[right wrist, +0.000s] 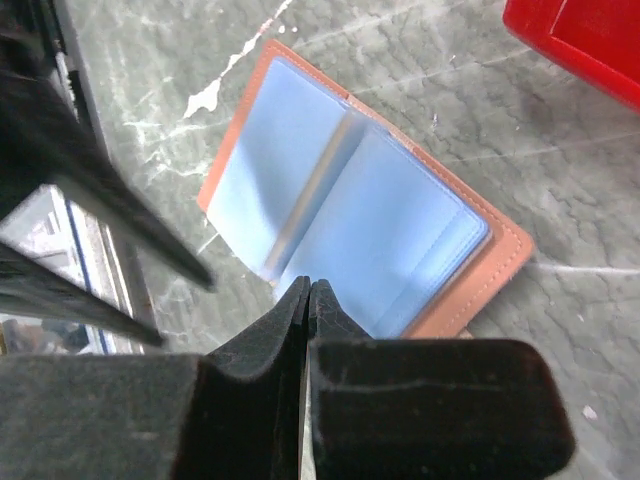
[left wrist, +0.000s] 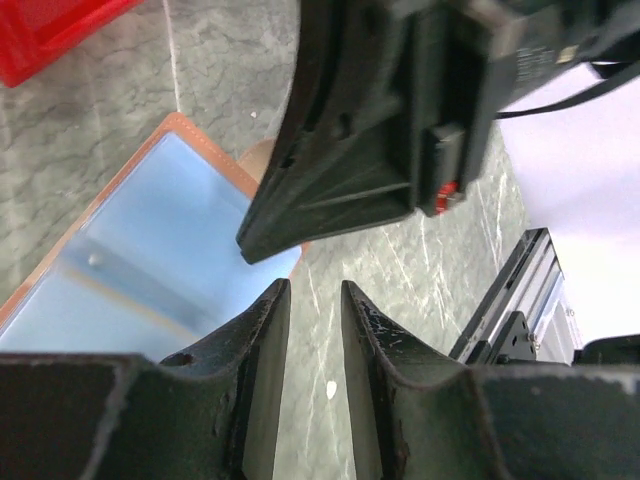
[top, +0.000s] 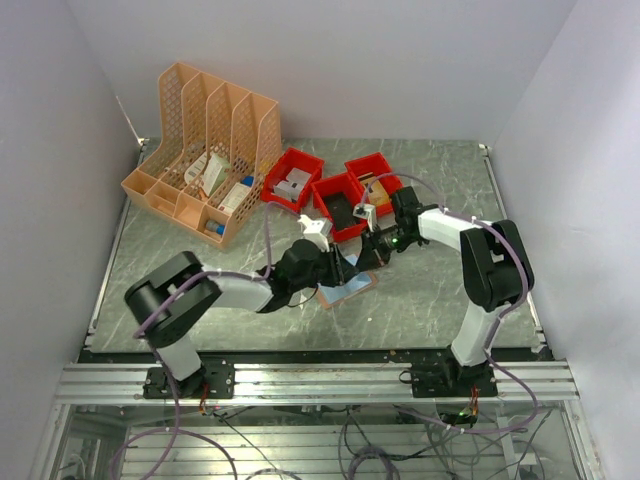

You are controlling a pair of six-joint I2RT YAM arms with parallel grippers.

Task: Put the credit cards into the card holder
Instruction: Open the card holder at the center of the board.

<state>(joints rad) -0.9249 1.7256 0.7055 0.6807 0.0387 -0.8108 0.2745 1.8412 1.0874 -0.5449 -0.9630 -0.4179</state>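
- Spreading beneath both pincers, the grey marbled table (top: 180, 245) carries everything. The red bins (top: 320, 190) stand beyond the right gripper (right wrist: 308, 287), on the side away from its base.
- The card holder (right wrist: 350, 230) lies open and flat with its blue lining up, directly below and just ahead of the right gripper. From the left gripper (left wrist: 312, 300) it lies ahead and to the left, one corner near the fingertips.
- The holder's long axis slants across the right gripper's view. The centre fold (right wrist: 315, 190) crosses that axis and points roughly back toward the fingertips.
- The right gripper is pressed fully together, and nothing shows between its fingers.
- The left gripper stands a narrow gap apart, with bare table showing through the gap.
- Both pincers are close, but the right hangs squarely over a pocket, so I judge it better placed to reach in. The left looks better placed to steady the edge.
- No credit card can be told apart in any view, so I judge one must be fetched first.
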